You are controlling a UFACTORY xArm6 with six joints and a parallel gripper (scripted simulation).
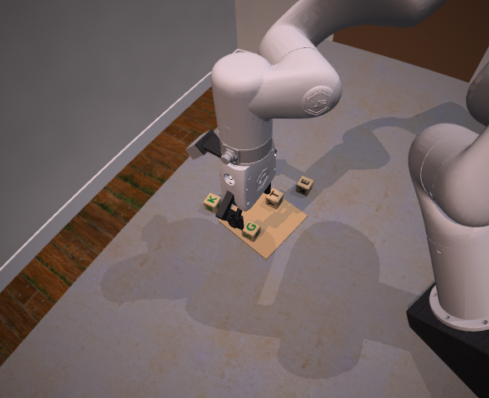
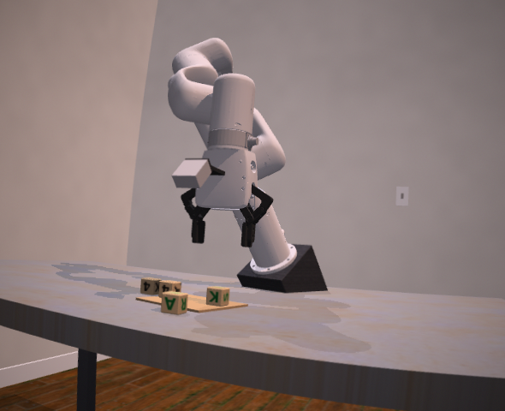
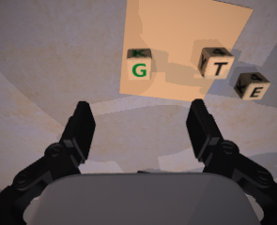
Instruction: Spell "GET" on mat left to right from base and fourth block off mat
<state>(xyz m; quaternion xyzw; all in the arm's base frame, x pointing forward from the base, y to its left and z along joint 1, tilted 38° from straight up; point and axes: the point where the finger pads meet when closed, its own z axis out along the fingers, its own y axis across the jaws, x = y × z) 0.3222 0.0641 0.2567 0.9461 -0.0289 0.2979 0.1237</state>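
While the gripper (image 2: 222, 232) hangs above the table (image 2: 377, 327) with jaws spread wide and nothing between them, G block (image 1: 251, 230) sits flat on the mat (image 1: 278, 229) near its left corner, T block (image 1: 274, 198) at the mat's far edge, E block (image 1: 304, 185) and K block (image 1: 211, 201) off the mat

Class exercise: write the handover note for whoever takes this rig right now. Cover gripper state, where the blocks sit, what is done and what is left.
Gripper: open, empty, raised above the table near the mat's edge.
G: on the mat, at one end.
T: at the mat's far edge; whether it lies fully on cannot be told.
E: off the mat, beyond T.
K: off the mat, where the spare belongs.
Done: G placed.
Left: set E between G and T, check T, close up the row, let go.
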